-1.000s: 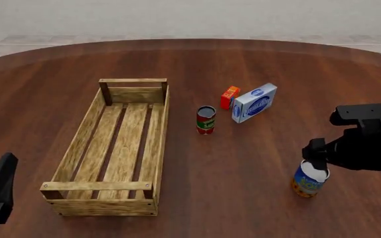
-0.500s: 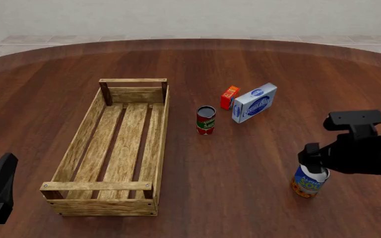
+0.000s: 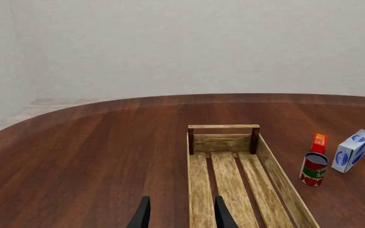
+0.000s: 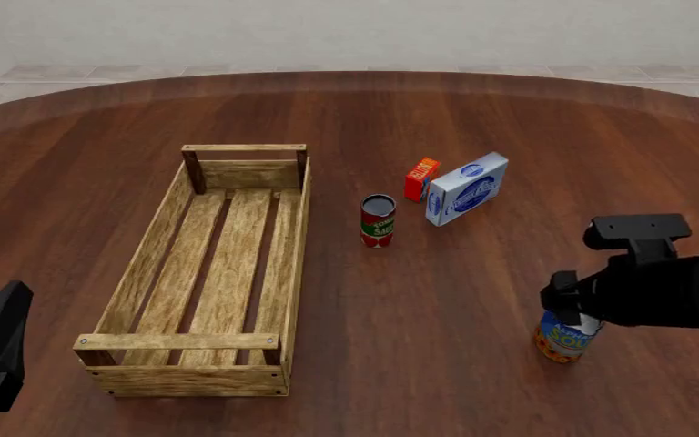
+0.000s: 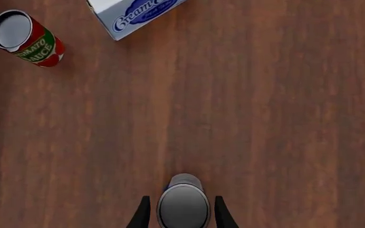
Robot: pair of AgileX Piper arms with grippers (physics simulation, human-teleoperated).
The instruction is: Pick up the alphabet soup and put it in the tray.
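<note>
Left gripper low at the near left, fingers apart, holding nothing. Then the tray, a tomato sauce can, a cream cheese box. Alphabet soup upright at near right on the table, between the spread fingers of the right gripper.

A red-and-green tomato sauce can stands upright on the dark wood table, its open grey top facing up. Just beyond it to the right, a small orange box stands beside a white-and-blue cream cheese box, the two close together or touching. Behind the round table edge lie a pale tiled floor and a plain light wall.
</note>
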